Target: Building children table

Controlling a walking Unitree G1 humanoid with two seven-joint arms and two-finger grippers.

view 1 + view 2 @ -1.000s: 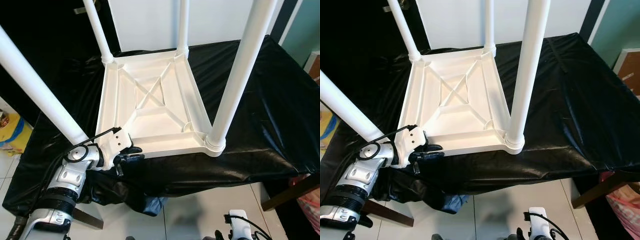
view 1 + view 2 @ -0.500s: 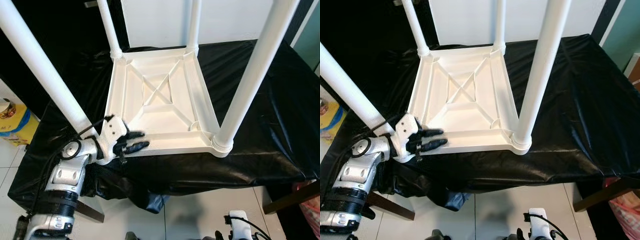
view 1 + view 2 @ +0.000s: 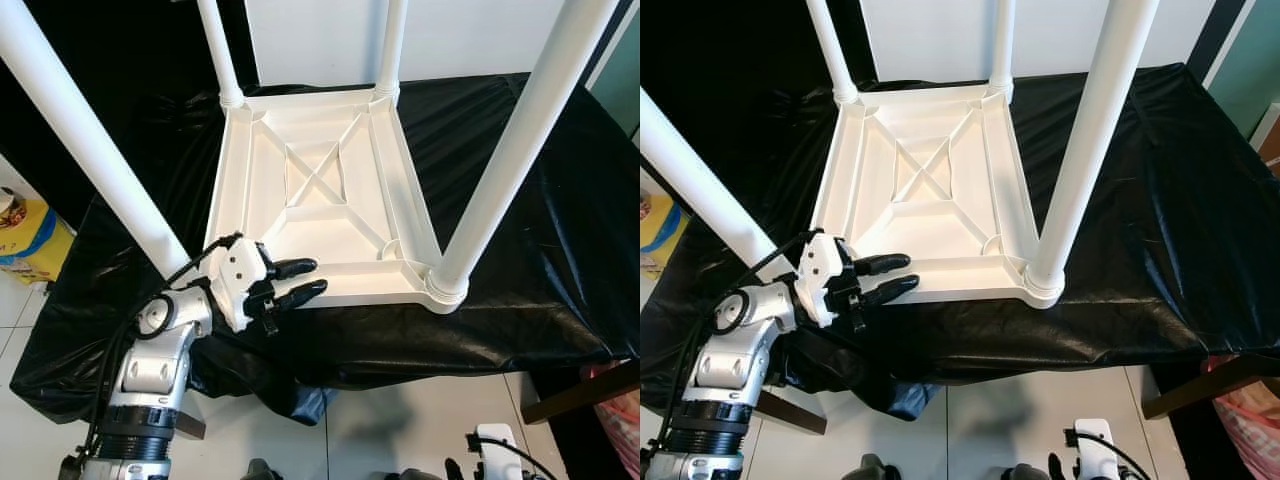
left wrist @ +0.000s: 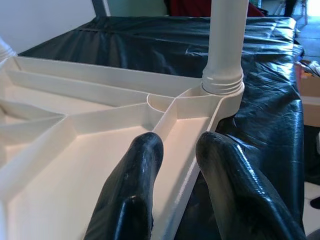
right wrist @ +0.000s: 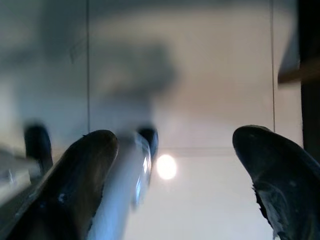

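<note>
Children's table (image 3: pixel 330 190) upside down on the black-draped surface (image 3: pixel 540 230), four legs up | our left hand (image 3: pixel 298 280), fingers slightly spread astride its 6 o'clock rim, gripping nothing | right hand (image 5: pixel 175 185) spread wide, moving | next, we judge: close on rim.

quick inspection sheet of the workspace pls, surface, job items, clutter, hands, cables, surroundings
surface: table draped in a wrinkled black cover that hangs over the near edge.
job's things: white children's table lying upside down on the cover, four white legs standing up from its corners.
clutter: nothing seen on the cover.
hands: left hand at the table's near rim, one finger either side of the rim, open; right hand hangs low over the floor, open, holding nothing.
cables: black cable looped by the left wrist.
surroundings: white tiled floor, yellow and blue container on the robot's left, white wall behind.
</note>
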